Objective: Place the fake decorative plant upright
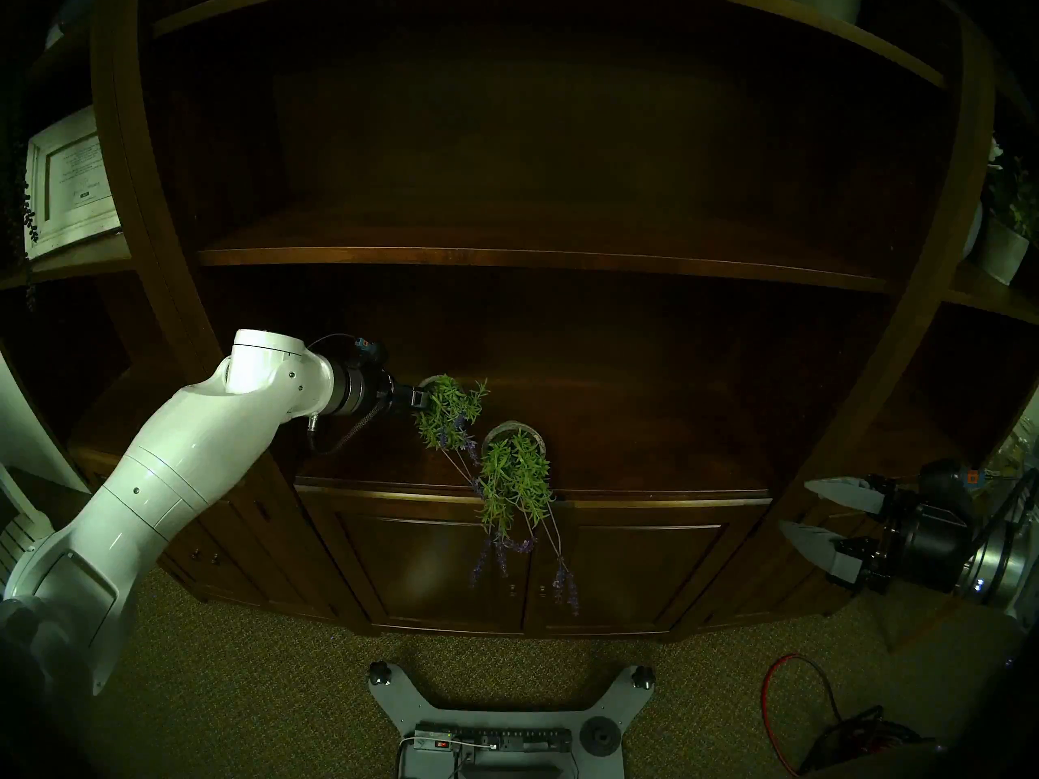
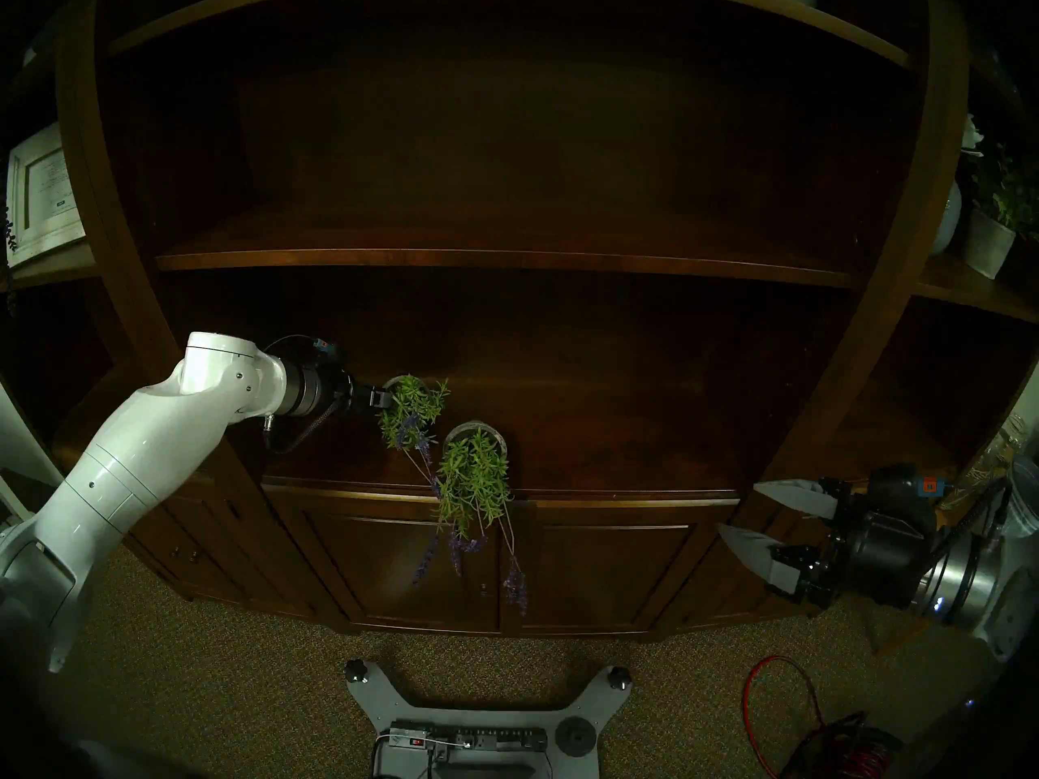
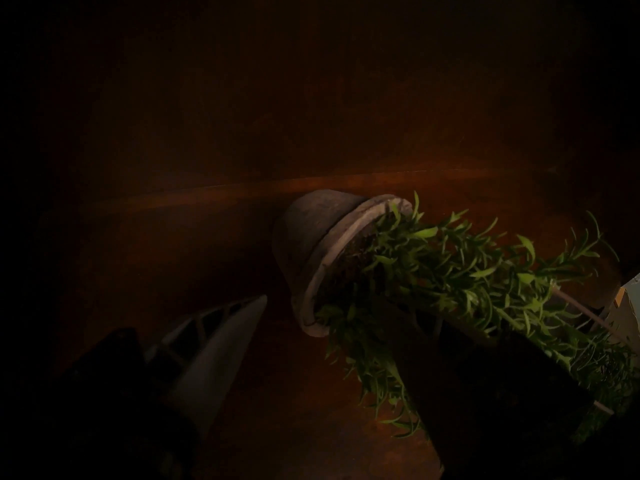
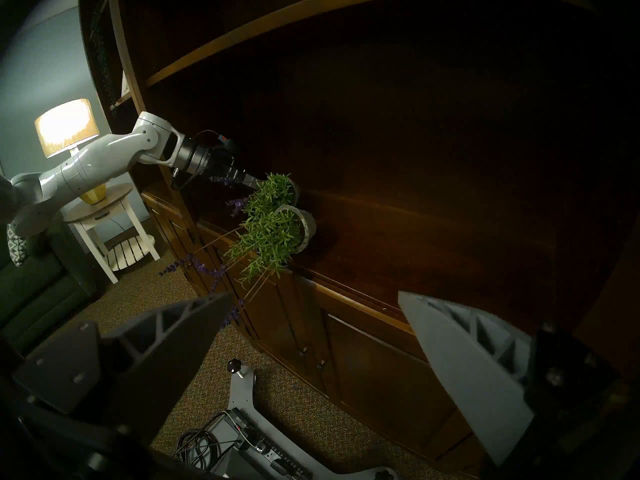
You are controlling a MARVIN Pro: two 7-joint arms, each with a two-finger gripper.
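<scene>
Both head cameras look down and forward at the dark bookcase (image 1: 506, 255), nearly one picture twice. The left wrist camera sits close over the counter's left end. The right wrist camera looks from beyond the right edge, sharing the counter's front edge.

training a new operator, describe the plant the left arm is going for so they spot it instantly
Find the dark wooden cabinet and its counter ledge. Two tipped potted plants lie there; it is the rear plant, touching the left end effector, not the front plant overhanging the edge.
</scene>
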